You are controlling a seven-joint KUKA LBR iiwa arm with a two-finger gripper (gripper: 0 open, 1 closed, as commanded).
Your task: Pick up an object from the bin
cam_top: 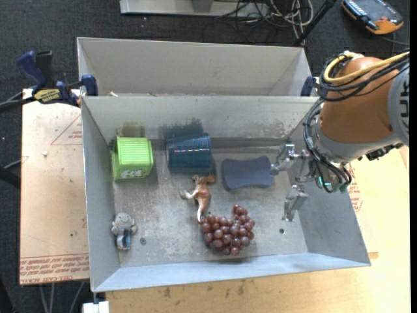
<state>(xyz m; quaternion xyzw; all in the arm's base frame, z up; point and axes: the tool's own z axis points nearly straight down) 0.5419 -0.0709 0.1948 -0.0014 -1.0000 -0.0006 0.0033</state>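
Blue-grey pad (246, 173) lay in the right half of the grey bin (195, 113), beside the pincer (290, 180) — its 2 fingers apart over bare floor. Also inside lay red grapes (227, 232), toy dinosaur (201, 195), blue cup (189, 152), green box (132, 157).

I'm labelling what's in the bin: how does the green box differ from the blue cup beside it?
The green box is bright green and blocky; the blue cup is dark blue and round-bodied. The green box sits flat on one face, while the blue cup appears to lie on its side. The green box is nearer the bin's left wall, the blue cup nearer the middle. Both have ribbed surfaces, sit at the back of the floor and are apart from the gripper.
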